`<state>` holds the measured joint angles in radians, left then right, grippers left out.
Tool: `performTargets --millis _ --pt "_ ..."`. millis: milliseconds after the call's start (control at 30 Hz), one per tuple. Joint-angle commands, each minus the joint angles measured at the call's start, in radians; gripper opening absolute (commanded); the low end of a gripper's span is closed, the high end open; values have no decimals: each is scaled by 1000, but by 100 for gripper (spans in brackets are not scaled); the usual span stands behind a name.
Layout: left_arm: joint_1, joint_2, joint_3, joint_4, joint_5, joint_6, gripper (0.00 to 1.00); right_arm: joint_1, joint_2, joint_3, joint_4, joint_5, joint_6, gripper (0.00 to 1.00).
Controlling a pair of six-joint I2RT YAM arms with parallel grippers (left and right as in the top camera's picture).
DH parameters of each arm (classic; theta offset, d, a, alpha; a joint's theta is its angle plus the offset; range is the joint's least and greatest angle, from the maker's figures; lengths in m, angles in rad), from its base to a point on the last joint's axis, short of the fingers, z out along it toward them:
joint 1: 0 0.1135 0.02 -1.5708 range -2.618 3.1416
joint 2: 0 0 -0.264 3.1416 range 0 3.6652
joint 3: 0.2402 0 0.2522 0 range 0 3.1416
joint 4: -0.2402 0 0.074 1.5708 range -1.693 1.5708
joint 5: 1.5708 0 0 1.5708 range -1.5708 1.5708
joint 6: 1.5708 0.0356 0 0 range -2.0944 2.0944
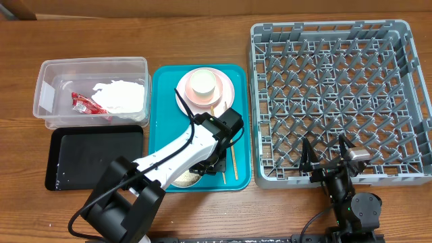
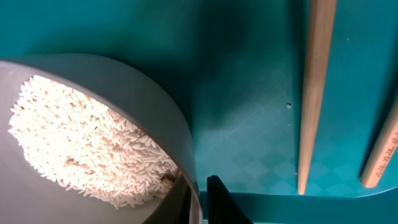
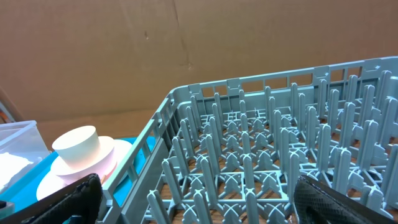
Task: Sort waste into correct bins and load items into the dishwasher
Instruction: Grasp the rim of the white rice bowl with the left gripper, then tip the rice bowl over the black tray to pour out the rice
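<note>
My left gripper reaches down onto the teal serving tray. It is shut on the rim of the grey-white bowl, one finger inside and one outside. The bowl holds white rice. Two wooden chopsticks lie beside it on the tray. The white cup stands upside down on the pink bowl and pink plate. The napkin and red wrapper lie in the clear tub. My right gripper is open and empty.
The black tray lies in front of the tub at the left. The grey dish rack fills the right side, and my right gripper hovers at its front edge over the pegs. Brown cardboard stands behind.
</note>
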<state>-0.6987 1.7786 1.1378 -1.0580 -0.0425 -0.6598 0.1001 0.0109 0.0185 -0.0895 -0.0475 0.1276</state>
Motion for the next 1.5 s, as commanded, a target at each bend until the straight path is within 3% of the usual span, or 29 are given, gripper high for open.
performTargets --millis 0,200,433,733,933,1167,1467 --pt "3 3 -6 8 -21 -17 11 0 -8 -10 9 1 2 100" --pt "3 3 -6 27 -34 -17 4 0 -8 -10 8 1 2 100" --pt "6 2 14 45 -40 12 4 0 -8 -10 8 1 2 100" --pt "86 -58 238 -125 -38 107 4 0 -8 -10 8 1 2 100" --pt "255 -143 327 -218 56 187 4 0 -8 -10 8 1 2 100" --pt "518 -250 313 -225 174 267 4 0 -8 -10 8 1 2 100" --pt "823 -256 258 -183 379 407 4 0 -8 -10 8 1 2 100"
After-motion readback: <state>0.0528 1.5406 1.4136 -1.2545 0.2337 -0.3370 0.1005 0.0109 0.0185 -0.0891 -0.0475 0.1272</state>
